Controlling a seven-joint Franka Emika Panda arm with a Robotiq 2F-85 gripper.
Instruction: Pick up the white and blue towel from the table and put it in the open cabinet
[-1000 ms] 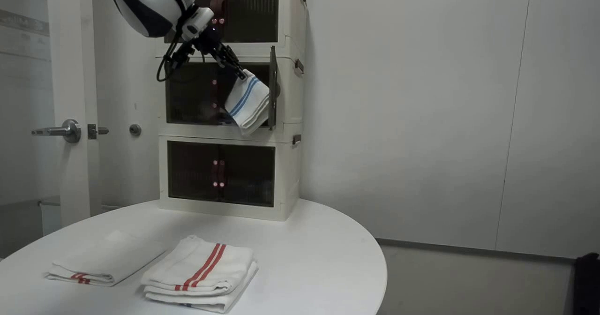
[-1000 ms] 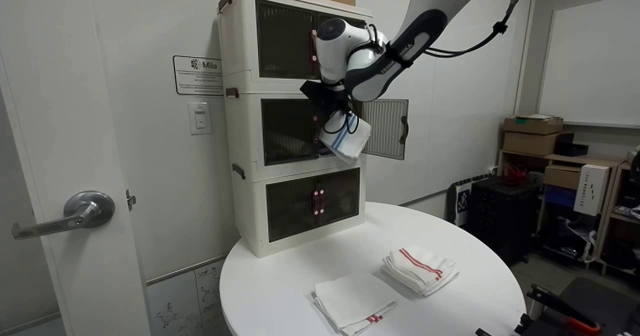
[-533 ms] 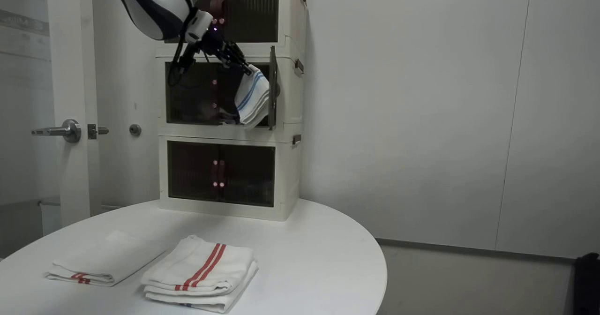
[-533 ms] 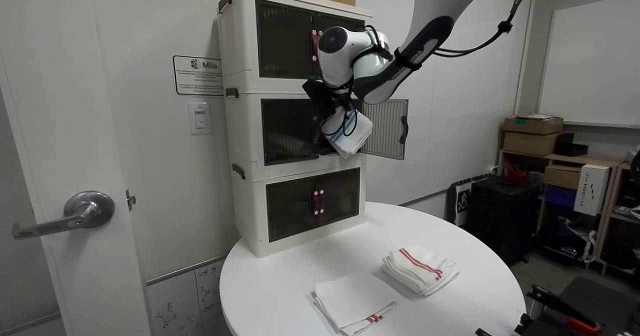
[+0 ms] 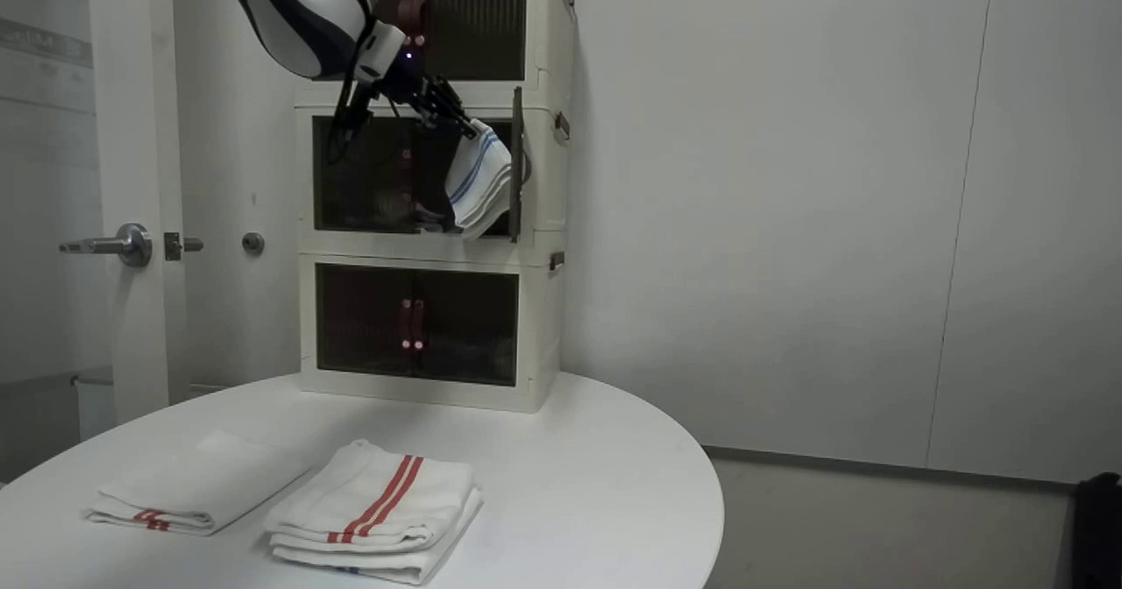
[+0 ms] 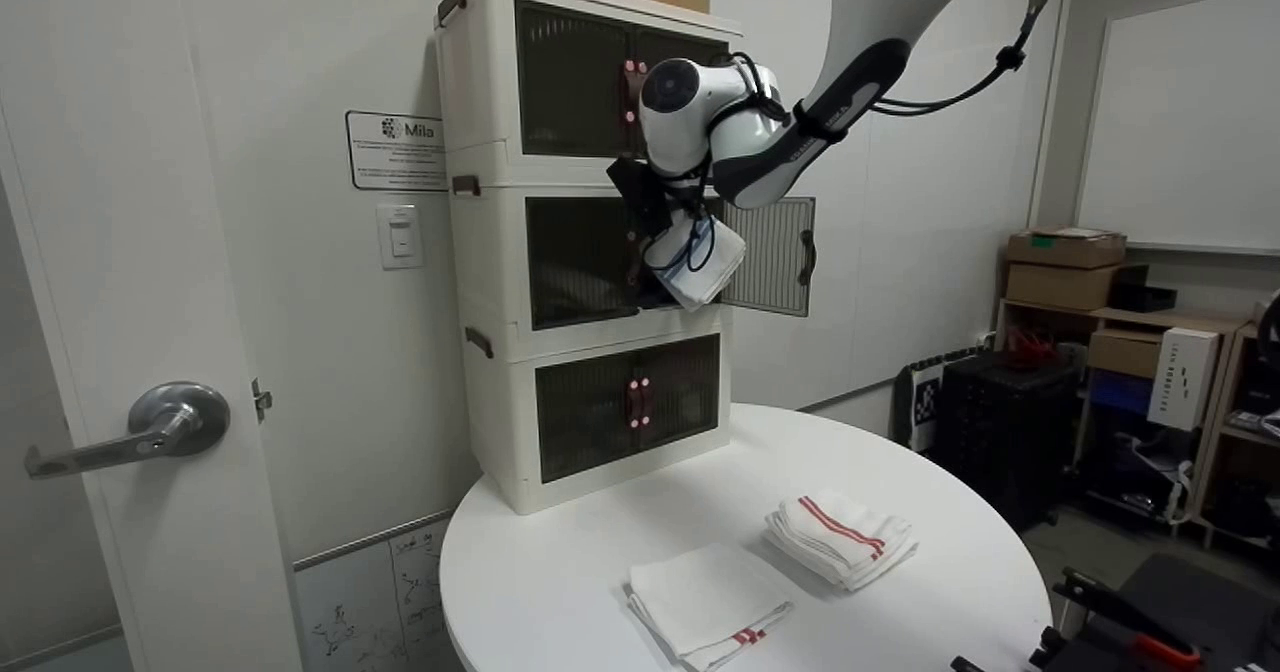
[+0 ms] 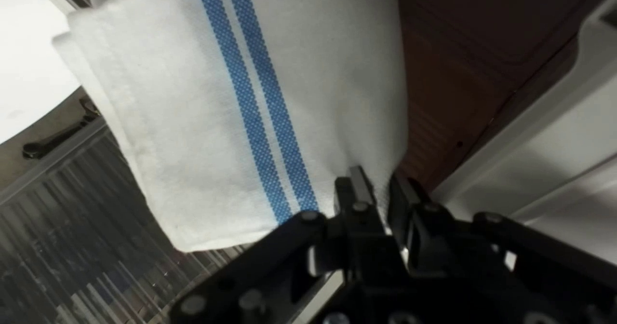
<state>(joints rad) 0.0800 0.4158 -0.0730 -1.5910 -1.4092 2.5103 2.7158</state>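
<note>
The fingers of the gripper (image 7: 381, 184) stand narrow, pinching an edge of the white and blue towel (image 7: 236, 107) at 4 o'clock in the wrist view, where its two blue stripes run from 11 o'clock down to 6. In an exterior view the towel hangs tilted between 10 and 11 o'clock, at the mouth of the cabinet (image 5: 368, 243) on its 3 o'clock half; how far in it reaches, I cannot tell. The door (image 6: 768, 257) stands swung out at the cabinet's 3 o'clock side in both exterior views; whether the towel touches it is unclear. On the table (image 5: 596, 475) in an exterior view, a stack of red-striped towels (image 5: 377, 510) lies at 7 o'clock, with a flatter red-striped towel (image 5: 197, 484) just beside it at 8.
</note>
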